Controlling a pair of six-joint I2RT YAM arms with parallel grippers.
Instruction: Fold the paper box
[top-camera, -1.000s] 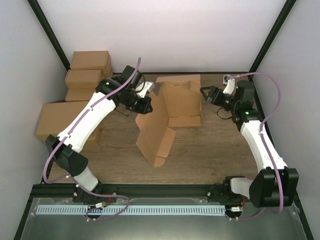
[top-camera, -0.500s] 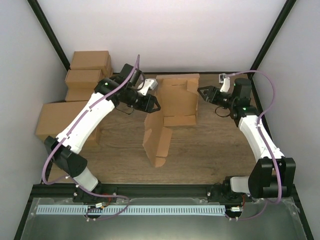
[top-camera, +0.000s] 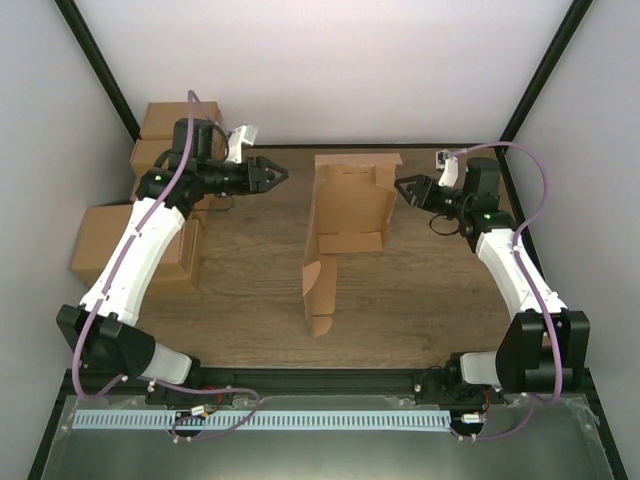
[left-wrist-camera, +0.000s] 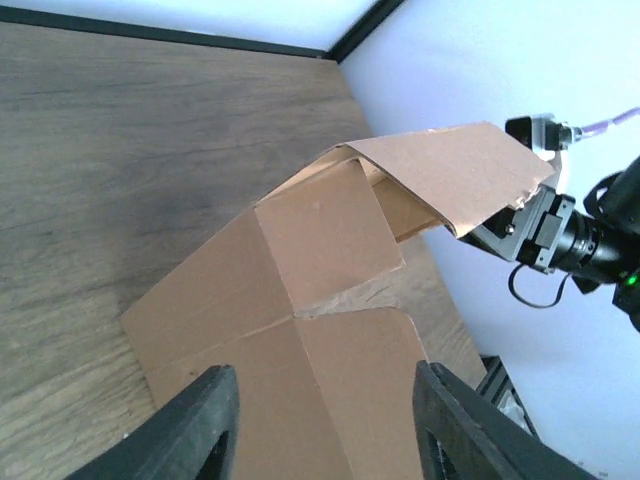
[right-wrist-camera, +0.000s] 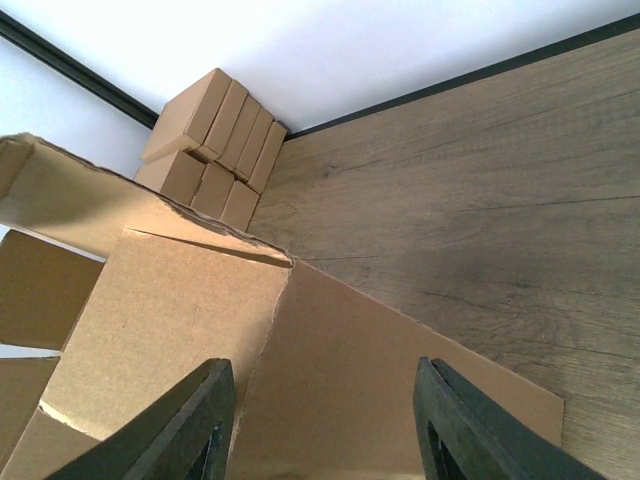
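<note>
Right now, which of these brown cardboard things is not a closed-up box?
The paper box mid-table: an open die-cut sheet with flaps standing up. The cartons stacked at the far left are closed.

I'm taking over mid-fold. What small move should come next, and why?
Probably ease the left hand in to the left wall of the paper box: it hangs open, clear of the cardboard, while only the right hand is at the box's right edge, leaving the raised panels unbraced.

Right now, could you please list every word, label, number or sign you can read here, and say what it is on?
None: no text can be read in any view. The paper box and the cartons are plain brown cardboard.
</note>
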